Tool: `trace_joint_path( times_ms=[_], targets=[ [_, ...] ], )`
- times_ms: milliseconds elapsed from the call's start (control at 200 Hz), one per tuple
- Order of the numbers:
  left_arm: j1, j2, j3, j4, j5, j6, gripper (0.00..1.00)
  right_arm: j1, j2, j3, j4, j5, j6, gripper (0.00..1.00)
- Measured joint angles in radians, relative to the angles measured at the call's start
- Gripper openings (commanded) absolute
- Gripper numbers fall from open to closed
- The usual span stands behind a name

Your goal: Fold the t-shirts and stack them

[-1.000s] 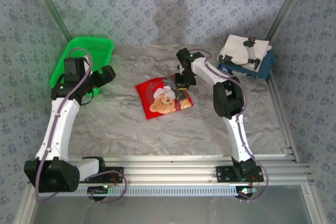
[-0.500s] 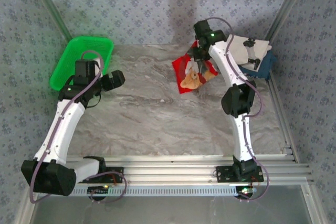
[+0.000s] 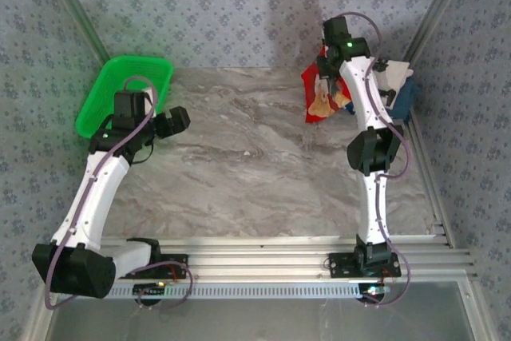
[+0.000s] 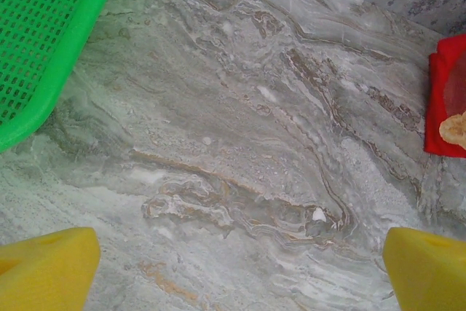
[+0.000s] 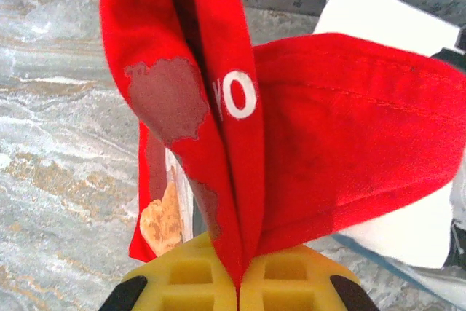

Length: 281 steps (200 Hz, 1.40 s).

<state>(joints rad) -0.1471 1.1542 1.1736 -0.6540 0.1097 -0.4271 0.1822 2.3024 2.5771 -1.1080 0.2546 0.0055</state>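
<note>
Right gripper [image 5: 239, 282]: jaws pressed together, pinching a folded edge of the red tee [image 5: 328, 143]. A second ago this tee lay flat near the middle of the tabletop [image 3: 239, 165] with the gripper on it. It now hangs bunched from the gripper, clear of the surface, near the far right corner. In the right wrist view the red cloth overlaps the white tee [image 5: 386, 27]. That white tee lies on the dark blue tee [image 3: 403, 101] in the same corner, and both are unmoved.

Left gripper [image 3: 177, 120]: jaws spread wide, holding nothing, over bare tabletop just beside the green basket [image 3: 120, 93] at the far left. It has shifted slightly away from the basket.
</note>
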Motion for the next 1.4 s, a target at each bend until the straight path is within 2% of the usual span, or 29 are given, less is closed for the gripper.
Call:
trace_joint_path(
  times_ms=[460,1034,1404],
  targets=[
    [0.0,0.013,0.0,-0.001,-0.034,0.001,1.0,-0.089,0.0,0.054,0.141,-0.045,-0.041,0.0],
    [0.0,0.013,0.0,-0.043,-0.052,0.008,1.0,-0.324,0.021,0.063,0.279,-0.167,-0.048,0.0],
    [0.0,0.013,-0.031,-0.058,-0.052,0.007,1.0,-0.443,0.086,-0.019,0.327,-0.229,-0.004,0.0]
  ],
)
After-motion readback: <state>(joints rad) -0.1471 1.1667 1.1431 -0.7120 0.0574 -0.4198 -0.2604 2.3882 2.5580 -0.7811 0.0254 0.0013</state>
